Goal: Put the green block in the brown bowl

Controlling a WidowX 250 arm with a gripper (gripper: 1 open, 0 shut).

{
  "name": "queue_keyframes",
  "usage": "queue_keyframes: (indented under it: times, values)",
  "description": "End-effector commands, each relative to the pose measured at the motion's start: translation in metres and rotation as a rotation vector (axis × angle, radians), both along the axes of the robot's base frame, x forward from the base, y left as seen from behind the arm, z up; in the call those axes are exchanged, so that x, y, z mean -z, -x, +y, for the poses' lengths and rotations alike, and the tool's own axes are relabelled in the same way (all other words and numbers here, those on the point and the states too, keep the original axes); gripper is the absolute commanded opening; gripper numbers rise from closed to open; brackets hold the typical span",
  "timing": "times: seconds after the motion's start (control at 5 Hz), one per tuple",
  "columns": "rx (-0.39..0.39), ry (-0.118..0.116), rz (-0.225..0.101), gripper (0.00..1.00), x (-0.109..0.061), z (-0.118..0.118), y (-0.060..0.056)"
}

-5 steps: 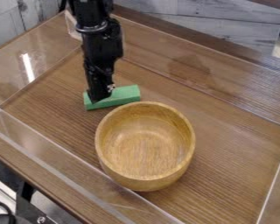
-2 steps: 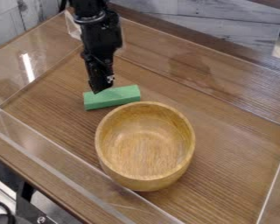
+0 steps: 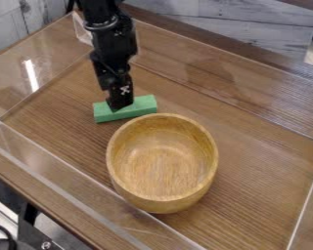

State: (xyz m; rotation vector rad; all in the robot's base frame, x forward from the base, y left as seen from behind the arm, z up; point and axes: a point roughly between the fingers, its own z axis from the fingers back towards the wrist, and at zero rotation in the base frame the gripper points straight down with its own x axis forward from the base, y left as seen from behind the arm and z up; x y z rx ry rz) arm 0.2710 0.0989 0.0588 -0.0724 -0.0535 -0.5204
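Far left: bare wooden table (image 3: pixel 250 107), with a clear barrier along the near edge. Nothing else over there.

Left of centre: the arm comes down from the top, gripper (image 3: pixel 118 100) pointing straight down. Jaws stand spread apart, holding nothing; the fingertips are black like the body. They hang right over the green block (image 3: pixel 125 109), at or just above its top face. Contact or a small gap? Can't tell from this angle.

The green block lies flat on the table, touching nothing else that I can see, just beside the rim of the brown bowl (image 3: pixel 163 162) on the bowl's far-left side. Its long axis runs left to right, rising slightly toward the right. The gripper sits over the left-middle part of it, not the right end.

Centre to right: the brown bowl is upright and empty, the biggest thing in view, and nearer the camera than the block.

Judgement: block not yet grasped. The next move looks like a short drop so the fingers straddle the block's short width, across the long axis, then close. The bowl lies toward the camera and right of the gripper, so the carry is short.
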Motion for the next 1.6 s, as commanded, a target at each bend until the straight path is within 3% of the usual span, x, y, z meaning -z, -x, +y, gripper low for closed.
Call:
queue_keyframes:
  times: [0.0,0.6,0.8,1.4]
  values:
    - [0.009,-0.015,-0.048,1.00,-0.002,0.005,-0.007]
    - [0.017,-0.002,-0.047,1.00,0.020,0.007,-0.012]
    - [0.009,0.005,-0.040,0.00,0.023,0.006,-0.012]
    - [-0.070,0.052,0.009,0.00,0.020,0.003,-0.007]
